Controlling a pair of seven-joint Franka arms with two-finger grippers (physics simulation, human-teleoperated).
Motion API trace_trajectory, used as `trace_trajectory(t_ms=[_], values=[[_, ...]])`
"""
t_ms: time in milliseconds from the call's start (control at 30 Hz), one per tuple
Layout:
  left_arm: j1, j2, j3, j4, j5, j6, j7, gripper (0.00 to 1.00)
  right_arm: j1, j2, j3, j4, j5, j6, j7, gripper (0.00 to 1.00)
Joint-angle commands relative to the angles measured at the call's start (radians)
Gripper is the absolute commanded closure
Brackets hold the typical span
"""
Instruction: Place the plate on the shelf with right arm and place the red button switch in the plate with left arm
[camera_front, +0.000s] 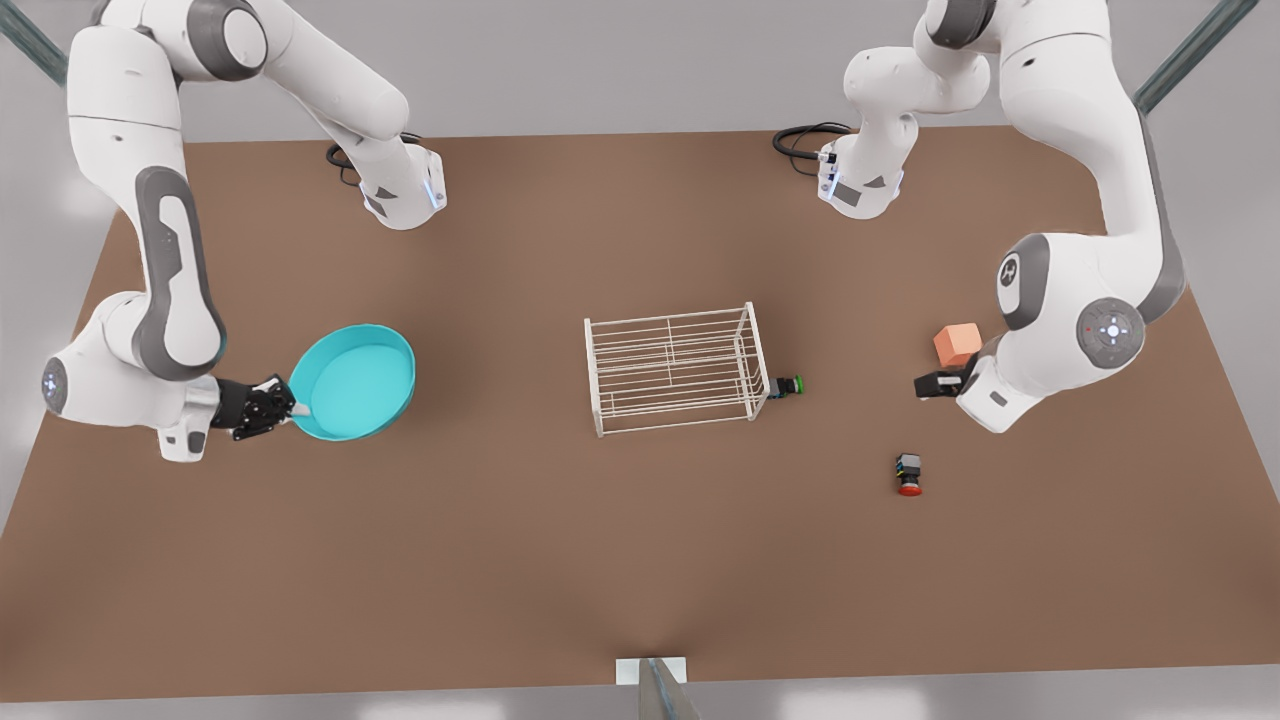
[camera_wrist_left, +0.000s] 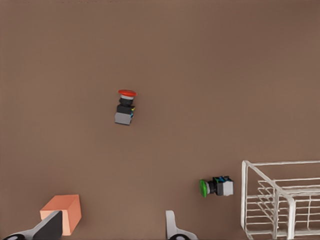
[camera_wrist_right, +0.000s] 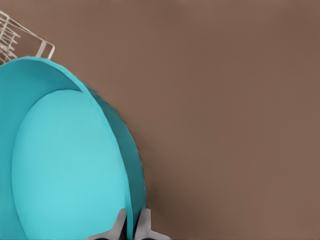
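The turquoise plate hangs tilted at the front view's left, with my right gripper shut on its rim. The white wire shelf stands mid-table, apart from the plate. The red button switch lies on its side on the table at the front view's right. My left gripper hovers open beside the orange cube, some way from the red switch, with nothing between its fingers.
A green-capped switch lies just off the shelf's side toward the front view's right. An orange cube sits close by the left gripper. The brown table stretches wide in front of the shelf.
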Motion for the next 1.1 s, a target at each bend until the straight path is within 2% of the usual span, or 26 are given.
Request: trace_trajectory(t_ms=[0,167,233,367,500,600,867,900,933,967,1000,1033,1067], values=[[0.03,0.055,0.0,0.003,0.011,0.187,0.014,0.0,0.001,-0.007,0.049,0.002,0.003,-0.039,0.138,0.84],[0.016,0.231,-0.003,-0.011,0.063,0.414,0.069,0.0,0.001,-0.021,0.195,0.038,-0.001,-0.059,0.296,0.84],[0.024,0.242,-0.003,-0.096,0.062,0.53,0.091,0.0,0.012,-0.021,0.242,0.045,-0.003,-0.059,0.364,0.84],[0.05,0.29,0.0,-0.161,0.066,0.711,0.134,0.0,0.099,-0.044,0.258,0.038,0.002,-0.043,0.448,0.83],[0.052,0.316,-0.003,-0.182,0.063,0.762,0.137,0.0,0.201,-0.055,0.258,0.018,0.006,-0.015,0.566,0.83],[0.05,0.339,-0.003,-0.236,0.063,0.869,0.137,0.0,0.285,-0.067,0.264,-0.008,0.033,0.025,0.654,0.83],[0.053,0.365,-0.003,-0.253,0.063,0.914,0.14,0.0,0.507,0.009,0.259,0.018,0.039,0.212,0.901,0.83],[0.053,0.365,-0.003,-0.255,0.063,0.914,0.14,0.02,0.538,0.02,0.255,0.025,0.037,0.237,0.933,0.83],[0.053,0.365,-0.003,-0.258,0.063,0.916,0.14,0.09,0.561,0.042,0.253,0.048,0.037,0.247,0.968,0.83],[0.053,0.365,-0.003,-0.258,0.063,0.916,0.14,0.28,0.584,0.056,0.239,0.058,0.037,0.264,0.982,0.83],[0.053,0.365,-0.003,-0.258,0.063,0.916,0.137,0.43,0.608,0.066,0.23,0.07,0.039,0.286,1.003,0.83],[0.052,0.365,-0.003,-0.258,0.063,0.915,0.137,0.54,0.647,0.083,0.203,0.091,0.039,0.298,1.022,0.83],[0.052,0.365,-0.003,-0.258,0.063,0.914,0.135,0.61,0.705,0.095,0.146,0.119,0.042,0.301,1.031,0.83]])
